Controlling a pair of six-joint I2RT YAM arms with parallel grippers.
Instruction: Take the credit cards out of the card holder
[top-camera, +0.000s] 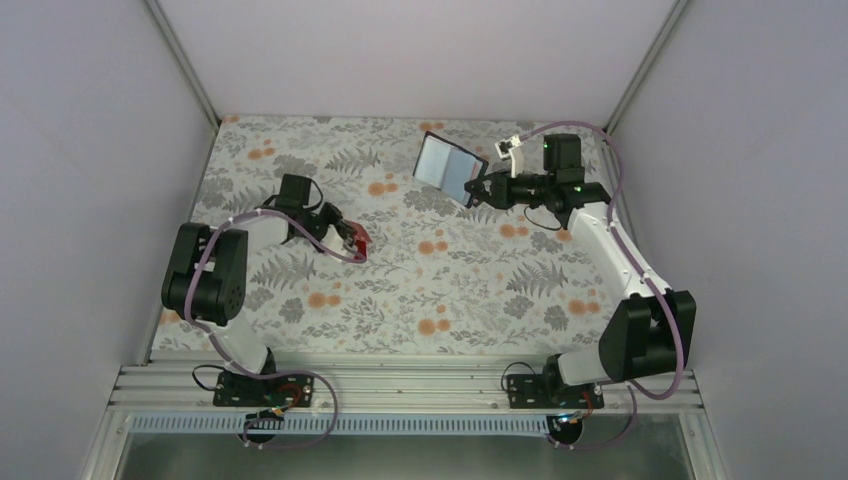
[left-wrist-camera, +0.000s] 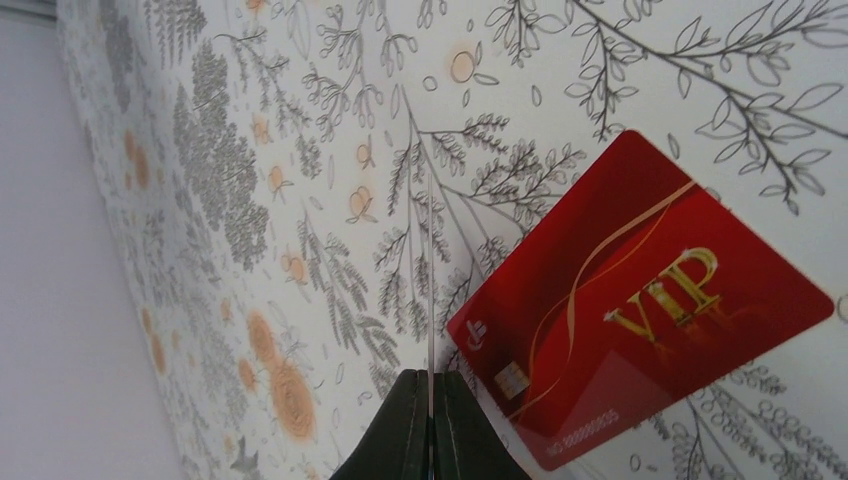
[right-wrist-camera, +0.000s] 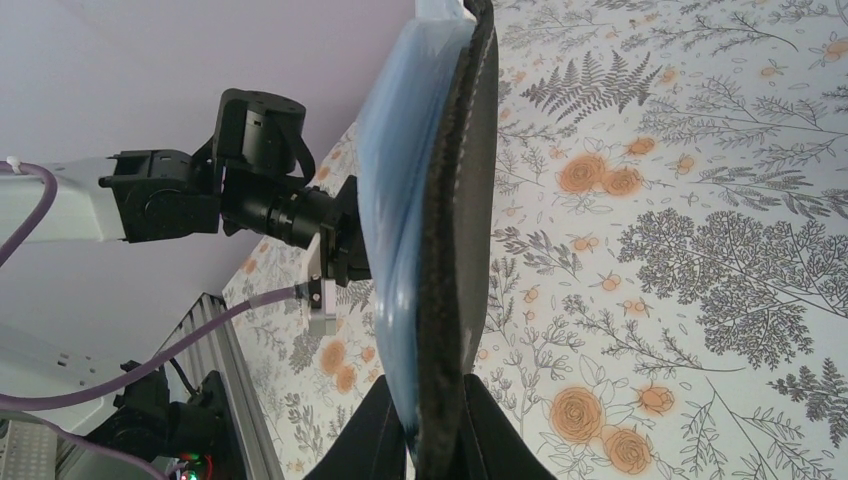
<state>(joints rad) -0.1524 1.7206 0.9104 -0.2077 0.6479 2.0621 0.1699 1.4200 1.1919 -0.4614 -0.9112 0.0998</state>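
A red credit card (left-wrist-camera: 640, 300) with gold "VIP" lettering lies flat on the flowered table, just right of my left gripper (left-wrist-camera: 431, 380). That gripper is shut on a second thin card (left-wrist-camera: 430, 270), seen edge-on as a pale line. From above, the left gripper (top-camera: 345, 235) is low over the table with red (top-camera: 362, 238) at its tip. My right gripper (top-camera: 483, 190) holds the card holder (top-camera: 450, 168) open above the far table, light blue inside facing the camera. In the right wrist view the holder (right-wrist-camera: 455, 200) stands edge-on, black outside, clamped in the right gripper (right-wrist-camera: 435, 405).
The flowered tablecloth (top-camera: 440, 280) covers the whole table. Grey walls close in the back and both sides. An aluminium rail (top-camera: 400, 385) with the arm bases runs along the near edge. The left arm (right-wrist-camera: 200, 190) shows behind the holder in the right wrist view.
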